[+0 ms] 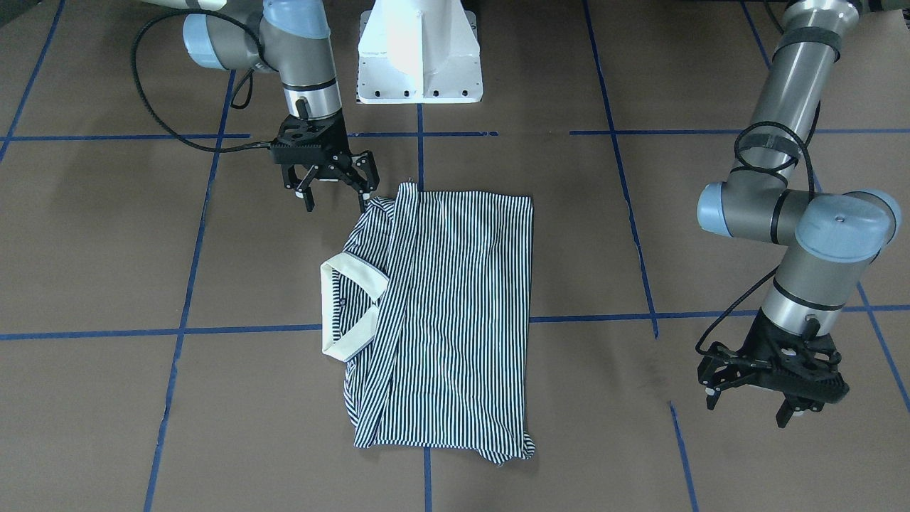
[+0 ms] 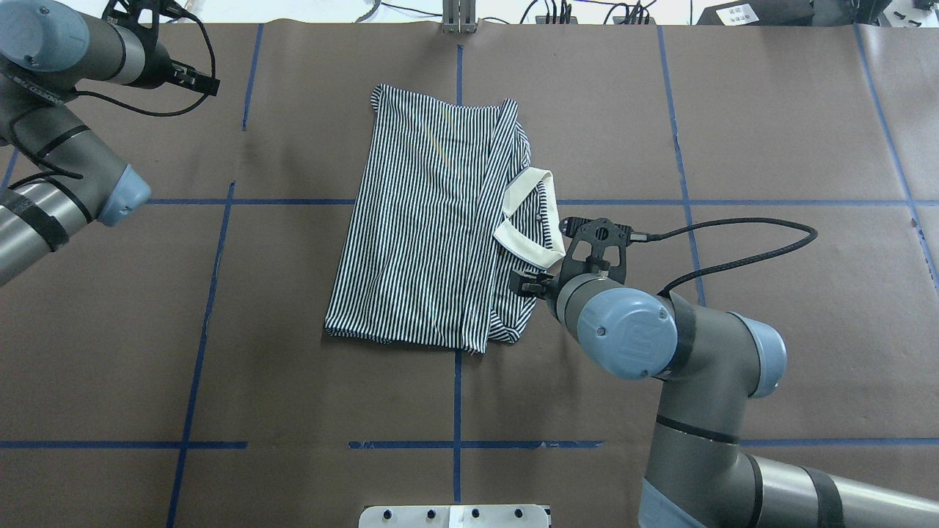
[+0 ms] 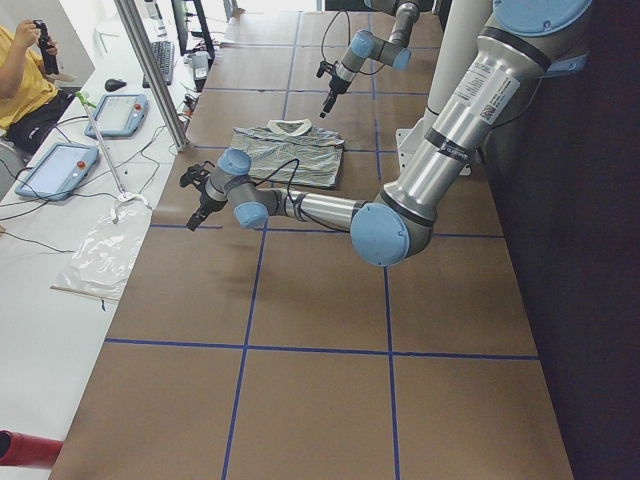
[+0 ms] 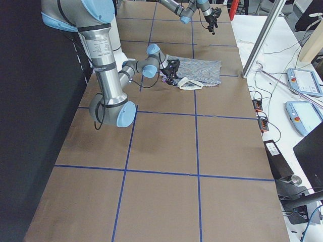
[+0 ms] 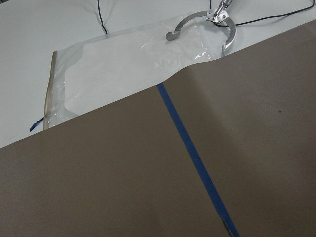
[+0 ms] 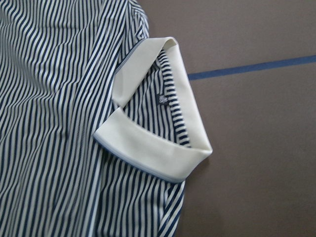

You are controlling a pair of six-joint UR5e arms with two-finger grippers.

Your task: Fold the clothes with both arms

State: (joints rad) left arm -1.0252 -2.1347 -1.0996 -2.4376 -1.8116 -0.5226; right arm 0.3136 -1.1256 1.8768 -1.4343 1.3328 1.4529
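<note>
With the shirt [image 1: 455, 313] flat before the white base [image 1: 419, 64], the open, empty right claw [image 1: 335, 193] should gently pinch the collar-side corner nearest that base, while the open left claw [image 1: 750, 405] hangs farther from it.

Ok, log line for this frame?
shirt: partly folded, flat | right tool: open, at shoulder corner | left tool: open, clear of shirt

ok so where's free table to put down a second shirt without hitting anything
Widest bare stretch: the table beyond the polo shirt's collar, away from the left claw. Also bare: the strip between the shirt and the white pedestal base. Crowded: the spot where the right claw hangs open at the shirt's corner.
</note>
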